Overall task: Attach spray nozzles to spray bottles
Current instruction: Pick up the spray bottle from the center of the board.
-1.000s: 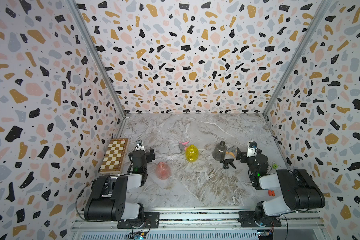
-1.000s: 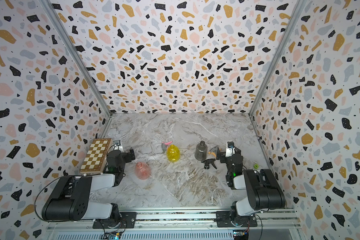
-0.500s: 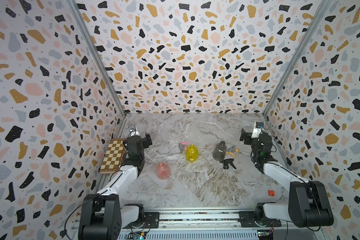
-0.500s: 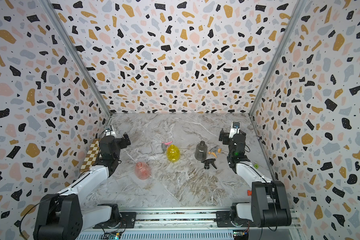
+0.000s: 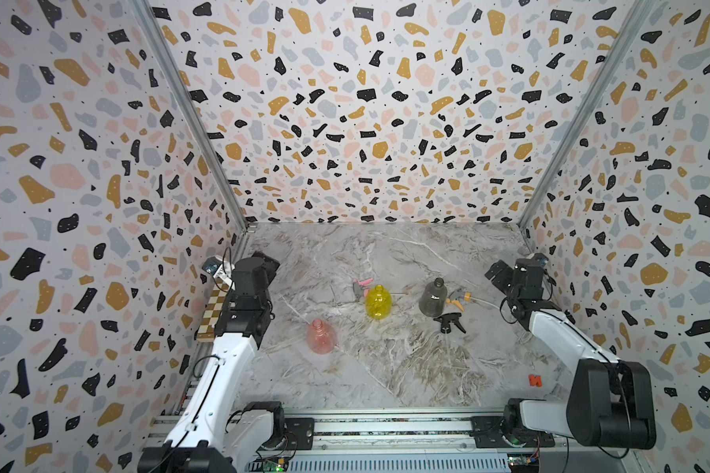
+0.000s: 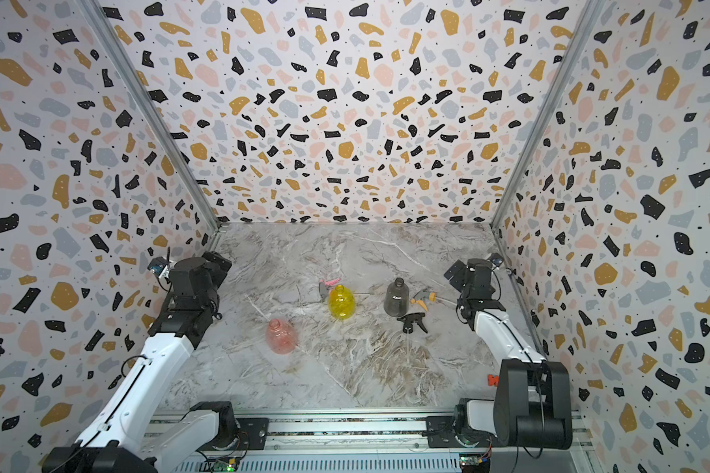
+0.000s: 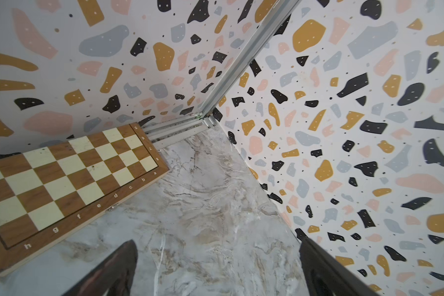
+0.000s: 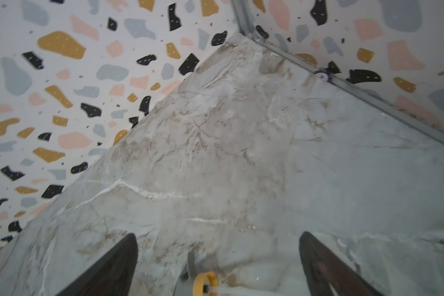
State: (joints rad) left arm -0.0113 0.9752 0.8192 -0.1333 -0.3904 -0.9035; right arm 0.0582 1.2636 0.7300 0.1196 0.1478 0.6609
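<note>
Three spray bottles stand without tops on the marble table: pale pink, yellow and smoky grey. The spray nozzles lie loose. The pink-trigger one is behind the yellow bottle, the orange-trigger one is right of the grey bottle, and the black one lies in front of it. My left gripper hovers open near the left wall, aimed at the back left corner. My right gripper hovers open near the right wall, with the orange trigger just below its empty jaws.
A chessboard lies along the left wall under my left arm. A small orange piece sits near the front right by the right arm's base. Patterned walls enclose the table on three sides.
Both arms have unfolded from low positions by the bottles, lifting and swinging their grippers up, outward and toward the back. The grippers stayed open. Bottles and nozzles have not moved.
</note>
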